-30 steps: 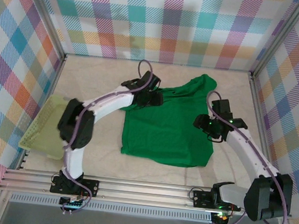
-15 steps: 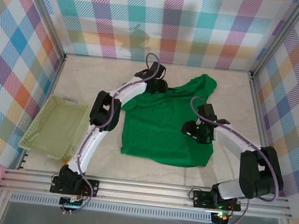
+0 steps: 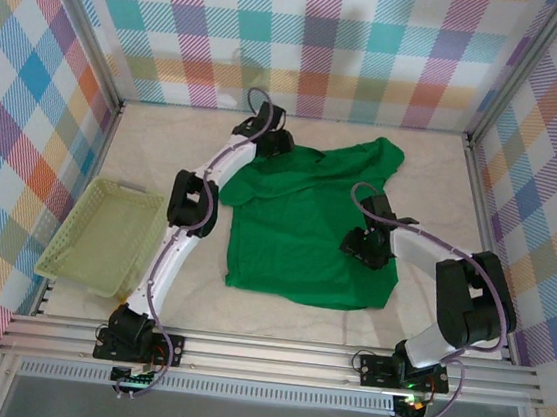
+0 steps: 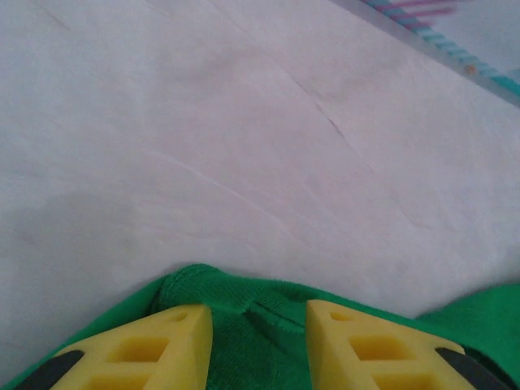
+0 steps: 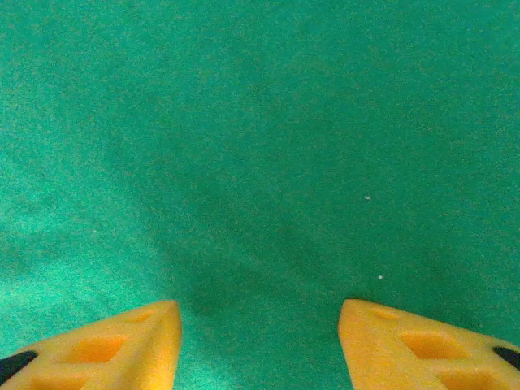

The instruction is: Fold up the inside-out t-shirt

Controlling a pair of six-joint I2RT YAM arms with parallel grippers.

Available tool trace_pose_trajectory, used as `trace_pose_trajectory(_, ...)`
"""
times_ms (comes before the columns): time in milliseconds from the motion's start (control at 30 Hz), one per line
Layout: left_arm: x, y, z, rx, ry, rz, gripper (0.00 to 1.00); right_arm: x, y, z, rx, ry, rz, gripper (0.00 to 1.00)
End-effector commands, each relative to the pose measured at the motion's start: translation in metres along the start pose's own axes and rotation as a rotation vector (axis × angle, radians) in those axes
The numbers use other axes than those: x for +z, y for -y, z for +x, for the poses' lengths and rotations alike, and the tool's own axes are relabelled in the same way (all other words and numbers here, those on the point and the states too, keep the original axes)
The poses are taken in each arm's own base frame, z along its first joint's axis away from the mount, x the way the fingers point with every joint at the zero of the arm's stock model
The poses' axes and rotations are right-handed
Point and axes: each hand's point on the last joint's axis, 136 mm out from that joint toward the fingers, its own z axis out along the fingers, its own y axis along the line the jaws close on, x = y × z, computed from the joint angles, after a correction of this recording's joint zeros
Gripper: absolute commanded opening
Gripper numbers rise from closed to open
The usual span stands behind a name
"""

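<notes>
The inside-out t-shirt [image 3: 296, 231] lies spread on the table, bright green, its hem toward the arms. My left gripper [image 3: 271, 142] is at the shirt's far left edge. In the left wrist view, my left gripper [image 4: 258, 313] has its yellow fingers apart over a bunched, seamed edge of the t-shirt [image 4: 479, 313]. My right gripper [image 3: 370, 247] sits low over the shirt's right half. The right wrist view shows my right gripper [image 5: 258, 307] with its fingers wide apart over flat green cloth [image 5: 260, 146], holding nothing.
A pale yellow-green mesh basket [image 3: 104, 234] stands at the table's left edge. Checked walls close in the far side and both flanks. The metal rail [image 3: 272, 354] with the arm bases runs along the near edge. Bare tabletop [image 4: 244, 122] lies beyond the shirt's far edge.
My left gripper has moved farther away, and its jaws have narrowed over the shirt's edge. My right gripper has come in leftward and down onto the shirt.
</notes>
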Motion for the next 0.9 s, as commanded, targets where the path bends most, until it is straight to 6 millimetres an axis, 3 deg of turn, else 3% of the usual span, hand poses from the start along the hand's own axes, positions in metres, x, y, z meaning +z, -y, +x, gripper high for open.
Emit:
trace_pose_trajectory(0, 0.008, -0.039, -0.007, -0.072, -0.015, -0.059, 0.36, 0.005, 0.021, 0.009, 0.037, -0.028, 0.104, 0.56)
trace_pose_trajectory(133, -0.006, -0.048, -0.03, -0.094, 0.021, -0.068, 0.36, 0.0, 0.023, 0.006, 0.037, -0.009, 0.111, 0.56)
trace_pose_trajectory(267, -0.03, -0.021, -0.051, -0.054, 0.039, 0.013, 0.5, -0.011, 0.002, -0.002, -0.04, 0.022, 0.013, 0.59)
trace_pose_trajectory(400, -0.078, 0.014, -0.06, 0.004, 0.015, 0.07, 0.63, -0.04, -0.012, -0.012, -0.116, 0.083, -0.051, 0.63)
trace_pose_trajectory(467, -0.11, 0.025, -0.052, 0.045, -0.009, 0.023, 0.72, -0.056, -0.01, -0.016, -0.133, 0.122, -0.04, 0.65)
trace_pose_trajectory(533, -0.138, 0.034, -0.032, 0.102, -0.056, -0.031, 0.76, -0.068, -0.006, -0.016, -0.142, 0.147, -0.026, 0.65)
trace_pose_trajectory(633, -0.171, 0.033, 0.019, 0.185, -0.094, -0.158, 0.77, -0.073, 0.001, -0.006, -0.125, 0.119, -0.018, 0.65)
trace_pose_trajectory(700, -0.191, 0.038, 0.054, 0.219, -0.066, -0.15, 0.77, -0.07, 0.004, 0.006, -0.107, 0.076, -0.027, 0.63)
trace_pose_trajectory(733, -0.198, 0.032, 0.078, 0.232, -0.074, -0.154, 0.78, -0.068, 0.005, 0.015, -0.102, 0.05, -0.035, 0.61)
trace_pose_trajectory(867, -0.226, 0.006, 0.138, 0.277, -0.078, -0.21, 0.77, -0.061, -0.001, 0.05, -0.146, -0.017, -0.06, 0.57)
